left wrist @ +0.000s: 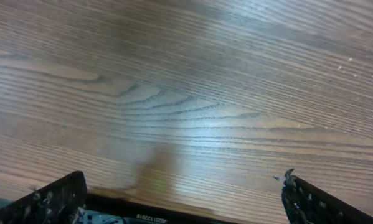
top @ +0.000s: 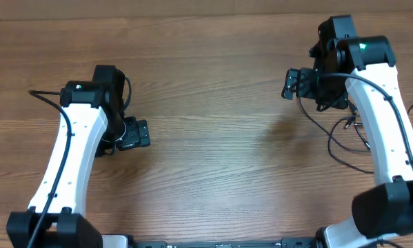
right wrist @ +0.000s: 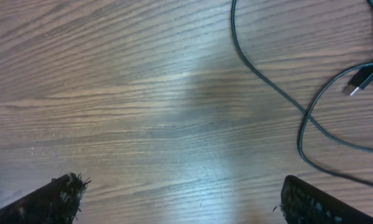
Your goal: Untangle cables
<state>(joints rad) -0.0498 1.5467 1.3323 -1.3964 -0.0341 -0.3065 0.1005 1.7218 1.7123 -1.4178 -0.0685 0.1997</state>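
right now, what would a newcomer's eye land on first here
Loose black cables loop across the right side of the table, one plug showing. The left hand and right hand are both open and empty above the wood.

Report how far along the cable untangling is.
Done: nothing evident; the cables lie in loose loops that cross, a plug among them. In hand: nothing; the left fingers and right fingers are open and empty, the right ones near the loops. Left: grasping the cables and pulling them apart.
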